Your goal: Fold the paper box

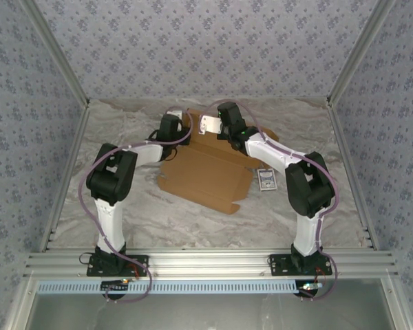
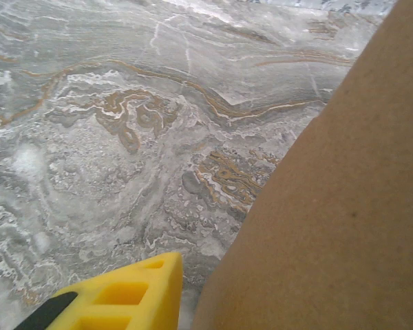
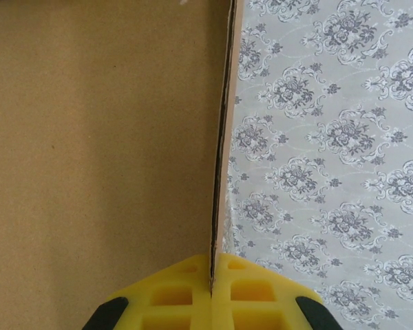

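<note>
Marbled grey tabletop (image 1: pixel 124 206) underneath, patterned walls (image 1: pixel 193 48) around, and the paper box (image 1: pixel 206 175) lies mid-table, near part flat, far panel lifted. At the box's far left corner sits the left gripper (image 1: pixel 171 124); one yellow finger (image 2: pixel 127 292) shows just beside the cardboard, and it stands part open. On the box's raised far panel, the right gripper (image 3: pixel 211 275) pinches the cardboard edge tight between both pads. Right of the box, a small dark card (image 1: pixel 266 180) lies flat.
</note>
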